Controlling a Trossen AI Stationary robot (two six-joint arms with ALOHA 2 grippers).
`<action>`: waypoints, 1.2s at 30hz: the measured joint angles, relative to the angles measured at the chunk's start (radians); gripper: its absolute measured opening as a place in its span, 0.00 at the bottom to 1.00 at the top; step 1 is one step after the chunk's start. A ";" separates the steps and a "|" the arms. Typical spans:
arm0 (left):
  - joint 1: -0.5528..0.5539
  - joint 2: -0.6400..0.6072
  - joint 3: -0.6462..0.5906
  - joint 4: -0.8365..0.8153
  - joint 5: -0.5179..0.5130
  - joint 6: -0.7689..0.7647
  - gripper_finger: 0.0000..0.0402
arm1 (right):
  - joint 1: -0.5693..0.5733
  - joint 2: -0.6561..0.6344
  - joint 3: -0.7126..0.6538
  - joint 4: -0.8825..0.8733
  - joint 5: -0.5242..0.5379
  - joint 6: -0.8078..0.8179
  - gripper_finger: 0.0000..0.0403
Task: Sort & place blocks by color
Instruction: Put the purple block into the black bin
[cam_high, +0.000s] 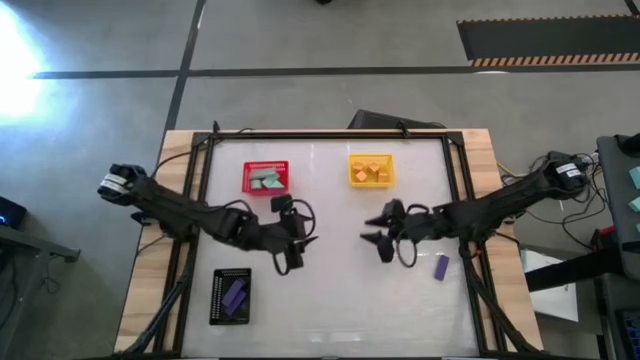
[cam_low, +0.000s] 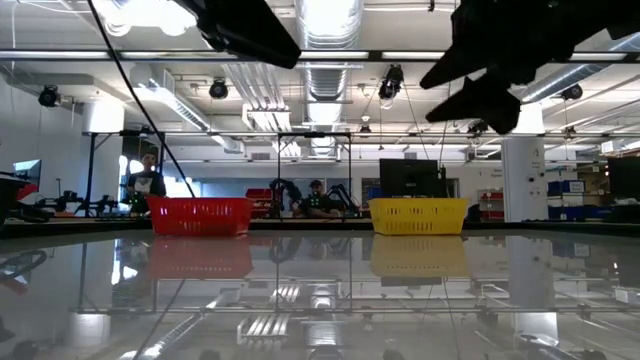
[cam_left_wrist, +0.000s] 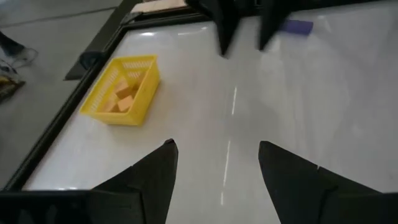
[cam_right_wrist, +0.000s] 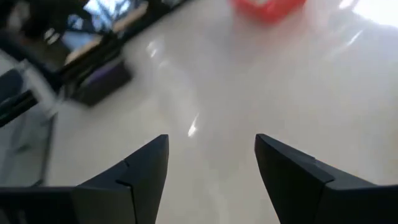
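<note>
**Both hands open above the mid-bench**

The left hand (cam_high: 297, 243) and the right hand (cam_high: 377, 234) face each other over the middle of the bench (cam_high: 330, 300), each with fingers half open and holding nothing. 1 purple block (cam_high: 441, 266) lies loose just beside the right arm. Teal blocks (cam_high: 266, 180) fill the red basket (cam_high: 266, 167), orange blocks (cam_high: 371, 171) the yellow basket (cam_high: 370, 157), purple blocks (cam_high: 234, 293) the black basket (cam_high: 231, 274).
</note>
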 joint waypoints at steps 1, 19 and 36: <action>-0.007 -0.007 -0.005 0.000 -0.009 0.004 0.52 | 0.007 0.020 0.002 -0.004 -0.040 0.036 0.56; -0.014 -0.027 -0.025 -0.021 -0.150 0.100 0.52 | 0.194 0.391 0.400 -1.164 -0.238 0.743 0.51; -0.013 -0.027 -0.026 -0.087 -0.183 0.092 0.52 | 0.377 0.398 0.299 -1.193 -0.408 1.167 0.58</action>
